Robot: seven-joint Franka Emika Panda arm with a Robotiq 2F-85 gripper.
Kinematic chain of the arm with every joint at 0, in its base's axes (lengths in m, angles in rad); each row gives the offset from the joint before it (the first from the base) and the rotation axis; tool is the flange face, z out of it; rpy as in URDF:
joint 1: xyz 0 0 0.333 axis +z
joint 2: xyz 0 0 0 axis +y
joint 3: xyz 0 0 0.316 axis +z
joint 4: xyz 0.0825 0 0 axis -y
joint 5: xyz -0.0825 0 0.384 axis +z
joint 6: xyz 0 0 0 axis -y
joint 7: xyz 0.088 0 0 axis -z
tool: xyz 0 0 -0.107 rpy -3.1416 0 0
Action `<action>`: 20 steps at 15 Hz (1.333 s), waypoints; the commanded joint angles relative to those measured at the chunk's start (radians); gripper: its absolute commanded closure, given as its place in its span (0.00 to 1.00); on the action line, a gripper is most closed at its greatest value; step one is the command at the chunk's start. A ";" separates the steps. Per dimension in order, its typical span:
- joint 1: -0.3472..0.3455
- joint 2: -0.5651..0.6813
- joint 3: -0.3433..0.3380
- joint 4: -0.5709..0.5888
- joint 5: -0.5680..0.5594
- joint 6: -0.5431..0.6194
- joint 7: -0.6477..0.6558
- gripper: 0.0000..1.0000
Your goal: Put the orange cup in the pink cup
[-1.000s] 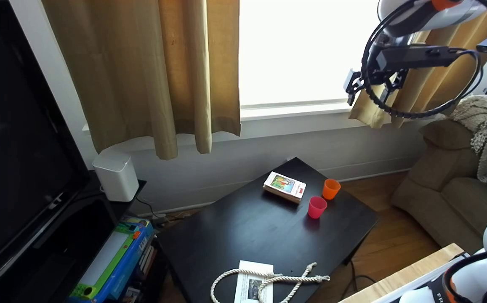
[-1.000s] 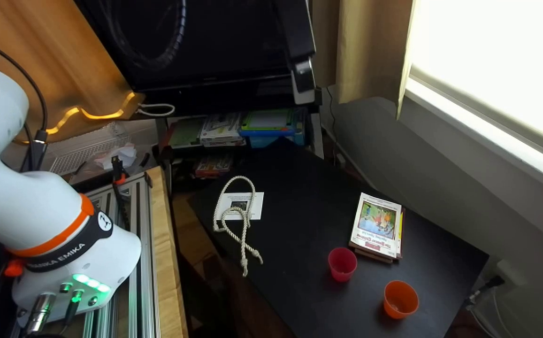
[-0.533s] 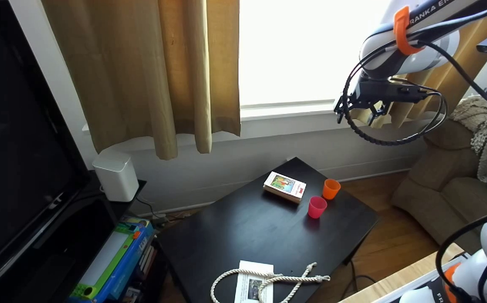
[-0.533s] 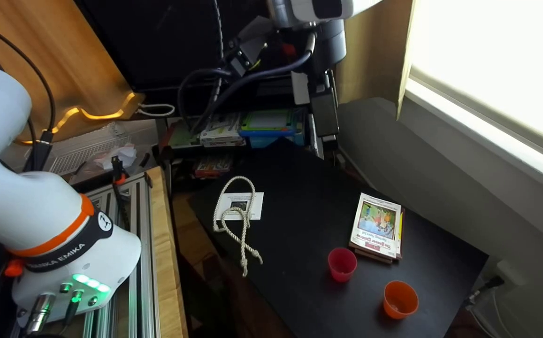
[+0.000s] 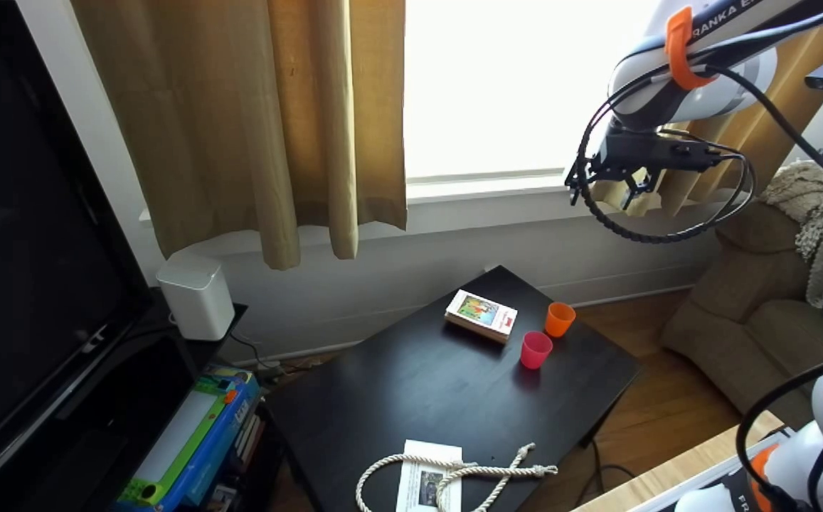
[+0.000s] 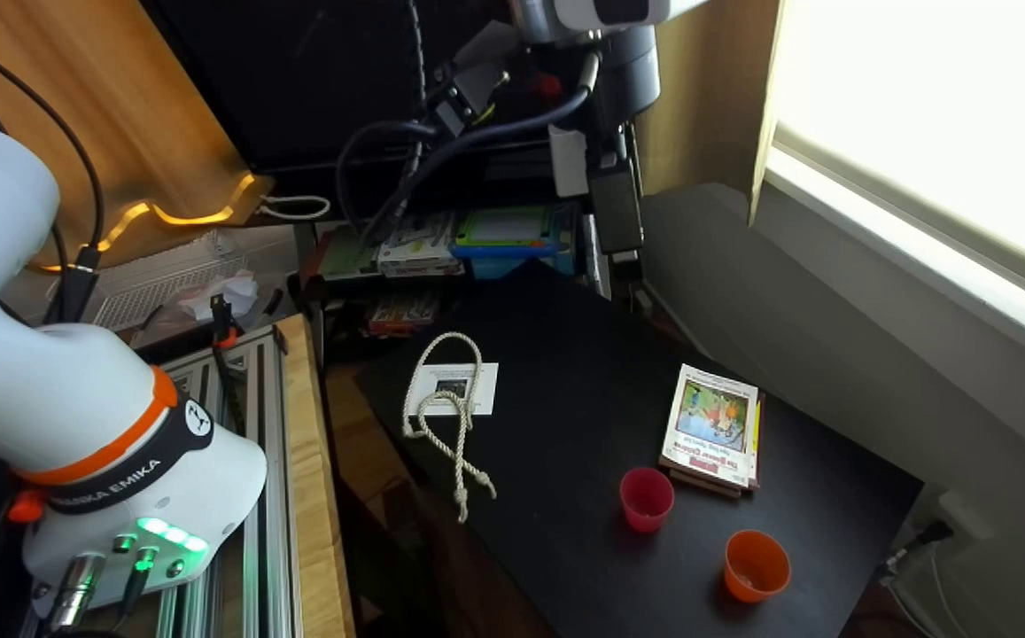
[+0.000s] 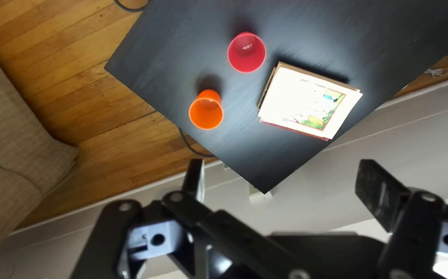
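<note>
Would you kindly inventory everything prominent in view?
Rectangular table: one, black, below window
Orange plastic cup: one, orange, on table
Pink plastic cup: one, reddish-pink, on table
Paper books: at least two, white-topped, on table
Printed sheet: one, white, on table
Knotted rope: one, cream, across sheet
Fabric curtains: several, tan, by window
Flat television: one, black, beside curtains
Cushioned sofa: one, brown, near table
Robot arm: one, mostly white, beside table
Jaws: one pair, black, on arm, open

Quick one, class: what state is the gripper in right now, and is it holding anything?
Gripper: open, jaws wide apart, holding nothing.
</note>
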 commanded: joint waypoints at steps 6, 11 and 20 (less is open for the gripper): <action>-0.040 0.343 -0.106 0.032 0.071 0.168 0.251 0.00; 0.002 0.420 -0.175 0.030 0.144 0.234 0.239 0.00; 0.012 0.515 -0.205 0.093 0.161 0.310 0.342 0.00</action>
